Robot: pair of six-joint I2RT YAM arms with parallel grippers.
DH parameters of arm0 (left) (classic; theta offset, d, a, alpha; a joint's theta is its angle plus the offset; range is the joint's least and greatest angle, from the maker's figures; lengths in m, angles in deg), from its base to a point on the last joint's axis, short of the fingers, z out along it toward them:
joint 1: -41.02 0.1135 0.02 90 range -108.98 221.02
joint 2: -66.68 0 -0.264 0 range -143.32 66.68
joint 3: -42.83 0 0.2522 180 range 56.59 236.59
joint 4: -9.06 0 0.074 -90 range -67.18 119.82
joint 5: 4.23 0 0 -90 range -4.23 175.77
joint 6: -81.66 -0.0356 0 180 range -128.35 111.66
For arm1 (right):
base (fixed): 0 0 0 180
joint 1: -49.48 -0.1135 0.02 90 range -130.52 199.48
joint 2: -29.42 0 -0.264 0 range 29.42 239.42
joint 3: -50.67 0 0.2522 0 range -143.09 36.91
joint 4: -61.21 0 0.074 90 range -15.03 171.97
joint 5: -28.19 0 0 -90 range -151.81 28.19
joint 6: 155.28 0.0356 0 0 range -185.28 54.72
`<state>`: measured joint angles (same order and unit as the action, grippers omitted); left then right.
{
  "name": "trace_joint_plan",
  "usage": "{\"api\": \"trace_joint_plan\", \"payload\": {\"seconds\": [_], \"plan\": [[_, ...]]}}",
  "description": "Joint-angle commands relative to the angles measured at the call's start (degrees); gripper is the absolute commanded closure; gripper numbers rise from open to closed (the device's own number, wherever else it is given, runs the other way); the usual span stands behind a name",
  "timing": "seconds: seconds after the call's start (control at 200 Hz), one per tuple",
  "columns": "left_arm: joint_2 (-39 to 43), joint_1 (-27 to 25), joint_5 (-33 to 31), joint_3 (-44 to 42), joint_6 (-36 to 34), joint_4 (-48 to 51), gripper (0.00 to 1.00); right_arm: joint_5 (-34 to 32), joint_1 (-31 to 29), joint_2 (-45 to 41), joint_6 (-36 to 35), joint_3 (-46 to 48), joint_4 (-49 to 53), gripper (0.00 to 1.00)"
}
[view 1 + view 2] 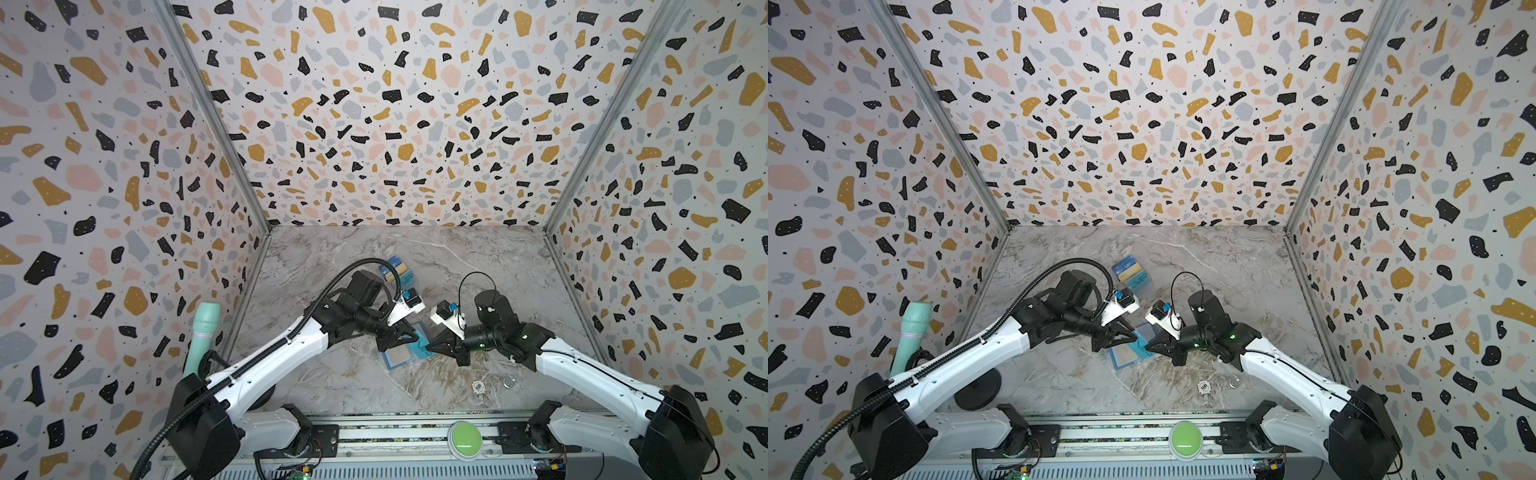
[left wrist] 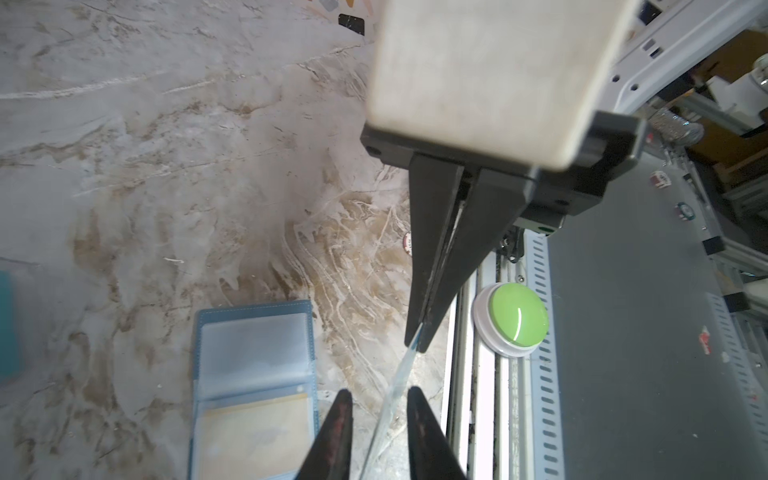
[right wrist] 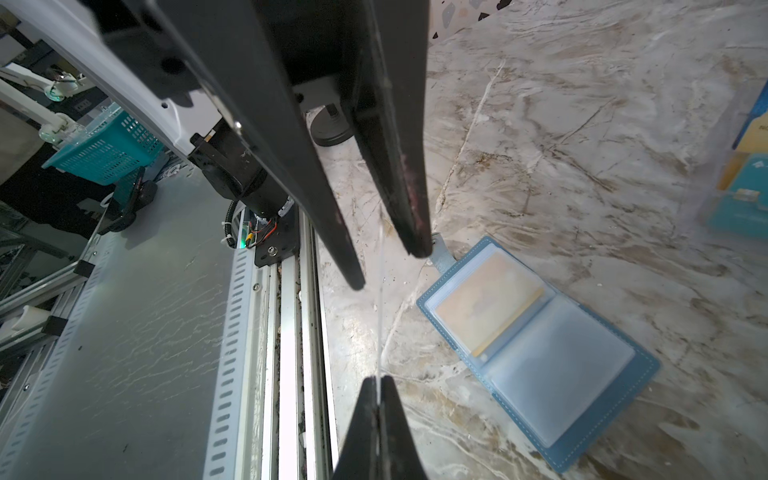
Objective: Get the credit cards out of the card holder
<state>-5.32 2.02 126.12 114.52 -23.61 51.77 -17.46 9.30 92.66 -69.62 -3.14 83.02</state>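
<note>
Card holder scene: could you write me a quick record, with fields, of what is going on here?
card holder: open flat on the marble table, tan card in one sleeve
teal card: lifted, between both pincers
right pincer: shut on the teal card's edge
left pincer: open, fingers either side of that card

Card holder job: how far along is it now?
Done: some cards sit in the clear tiered acrylic stand. In hand: right gripper pinches a thin teal card; left gripper open around it. Left: yellow-tan card inside the open slate-blue book-style card holder.
</note>
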Motion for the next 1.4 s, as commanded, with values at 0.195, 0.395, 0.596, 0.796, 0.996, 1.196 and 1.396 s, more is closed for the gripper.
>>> {"api": "trace_joint_plan", "payload": {"seconds": [0.195, 0.395, 0.596, 0.796, 0.996, 1.196, 1.396], "plan": [[-0.81, 0.51, 5.51, 1.96, -3.04, 1.23, 1.0, -1.83, -0.5, -1.16, -1.11, -0.73, -1.6, 0.96], [1.39, 1.59, 6.22, -0.1, 2.49, -6.43, 1.0, -8.36, -0.2, -3.91, 3.12, 0.13, -3.51, 0.44], [5.96, 3.91, 4.54, -7.21, 20.42, -29.99, 1.0, -6.37, 2.05, -9.21, 10.22, 5.12, -13.33, 0.12], [10.75, 3.89, -1.69, -14.58, 35.33, -53.59, 1.0, -2.74, 5.43, -13.18, 27.11, 16.76, -40.14, 0.08], [11.48, 3.87, -2.74, -20.84, 47.27, -71.93, 1.0, -1.0, 6.44, -7.34, 36.52, 20.05, -58.43, 0.21], [8.91, 3.94, -3.39, -26.2, 55.41, -83.96, 1.0, 2.03, 7.12, -3.3, 41.54, 19.87, -70.54, 0.41], [8.66, 3.93, -4.05, -27.85, 55.7, -86.55, 1.0, 2.14, 7.82, -0.42, 42.96, 16.75, -72.51, 0.59]]}}
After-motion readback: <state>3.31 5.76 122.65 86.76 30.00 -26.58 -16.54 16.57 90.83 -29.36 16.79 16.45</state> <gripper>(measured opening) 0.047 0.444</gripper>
